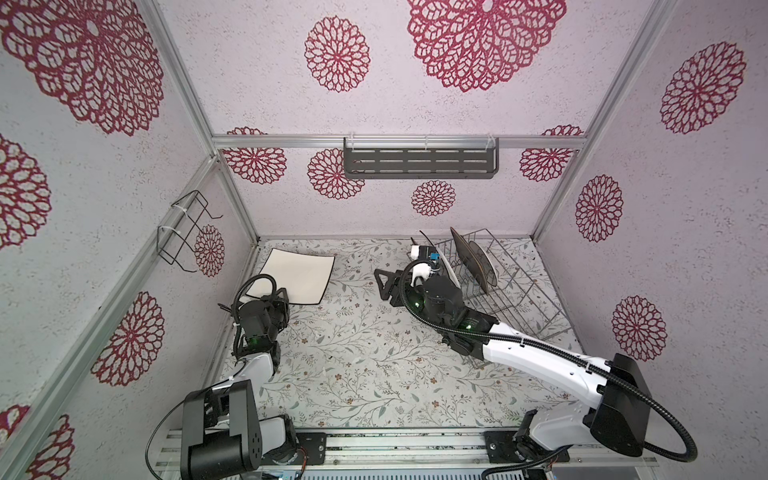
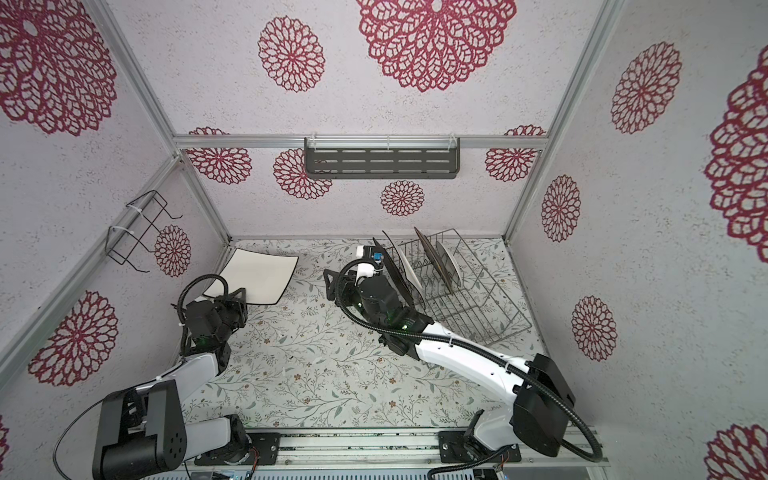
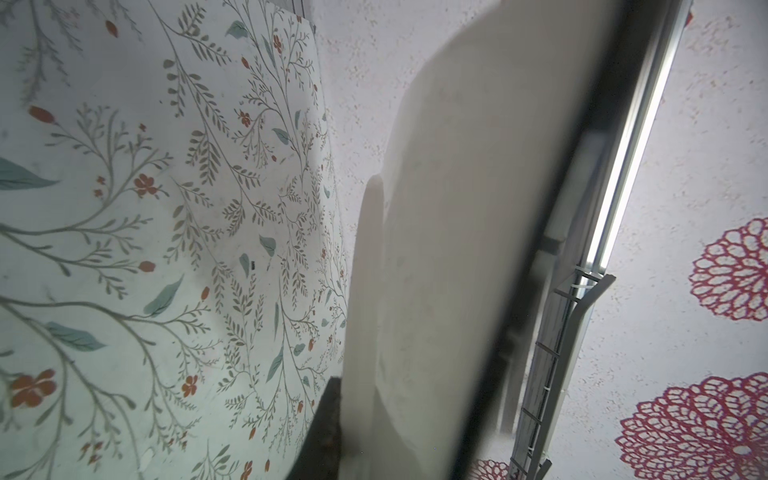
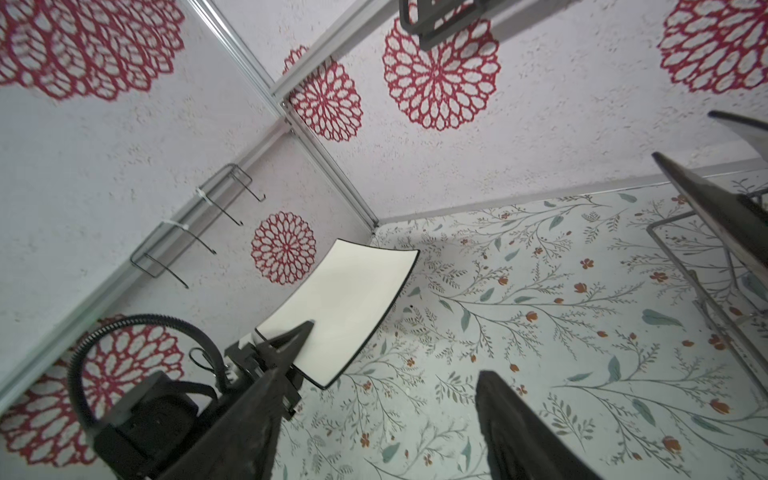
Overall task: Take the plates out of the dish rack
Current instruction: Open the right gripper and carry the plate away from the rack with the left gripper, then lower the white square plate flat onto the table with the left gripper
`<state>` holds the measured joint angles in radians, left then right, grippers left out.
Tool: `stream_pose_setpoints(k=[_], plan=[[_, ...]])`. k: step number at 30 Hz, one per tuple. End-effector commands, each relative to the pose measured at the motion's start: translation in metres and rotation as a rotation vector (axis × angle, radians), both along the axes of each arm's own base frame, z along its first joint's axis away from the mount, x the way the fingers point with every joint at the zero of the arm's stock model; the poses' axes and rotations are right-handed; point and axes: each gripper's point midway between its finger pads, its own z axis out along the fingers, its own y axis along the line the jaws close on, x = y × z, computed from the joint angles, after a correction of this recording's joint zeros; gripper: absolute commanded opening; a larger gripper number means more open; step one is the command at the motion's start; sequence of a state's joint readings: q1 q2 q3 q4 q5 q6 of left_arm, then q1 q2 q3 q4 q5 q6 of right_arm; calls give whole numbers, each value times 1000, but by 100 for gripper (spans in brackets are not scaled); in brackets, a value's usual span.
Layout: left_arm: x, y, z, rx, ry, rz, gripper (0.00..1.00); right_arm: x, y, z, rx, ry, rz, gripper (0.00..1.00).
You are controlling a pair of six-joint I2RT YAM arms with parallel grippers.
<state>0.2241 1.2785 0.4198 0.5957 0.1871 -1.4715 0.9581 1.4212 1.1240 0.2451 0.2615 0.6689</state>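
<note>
The white square plate (image 1: pixel 299 270) is out of the rack, at the far left of the bench (image 1: pixel 353 357) near the back corner. It is a thin, glossy slab with a fine dark rim, rounded corners and slightly upswept edges. The left end effector (image 1: pixel 277 294) is clamped narrow on its near corner, and the plate sits tilted. Whether its far edge touches the bench cannot be told. In the left wrist view the same plate (image 3: pixel 449 249) fills the middle nearly edge-on, pale and matte underneath.

The dish rack (image 1: pixel 515 286) is a rectangular basket of thin silver wire with rows of upright tines, set at an angle on the far right of the bench. Four plates stand on edge in its far end. A black square plate (image 2: pixel 397 276) is outermost on the left, with a white plate (image 2: pixel 409 272) just beside it. Further along, a brownish plate (image 2: pixel 434 257) and a round plate (image 2: pixel 453 266) with a dark rim stand close together. The rack's near half is open wire.

The right end effector (image 1: pixel 383 289) stands wide with only bench showing between its fingers, left of the black square plate, with its wrist against the rack's left side. Between the two arms lies a broad, flat stretch of bench printed with leaves and small flowers.
</note>
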Motion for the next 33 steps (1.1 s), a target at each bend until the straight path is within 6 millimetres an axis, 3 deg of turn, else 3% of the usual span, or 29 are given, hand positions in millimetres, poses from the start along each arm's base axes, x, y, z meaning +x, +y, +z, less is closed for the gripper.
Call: stream_pose_setpoints(k=[1, 12, 19, 33], plan=[[14, 12, 64, 74, -199, 24, 0, -4, 12, -6, -50, 19, 71, 83], [29, 29, 42, 0, -199, 28, 0, -1, 36, -43, -160, 86, 139, 90], [50, 22, 26, -31, -142, -45, 0, 5, 46, -62, -251, 114, 158, 99], [48, 41, 0, 20, -7, 53, 0, 6, 56, -80, -300, 159, 188, 99]])
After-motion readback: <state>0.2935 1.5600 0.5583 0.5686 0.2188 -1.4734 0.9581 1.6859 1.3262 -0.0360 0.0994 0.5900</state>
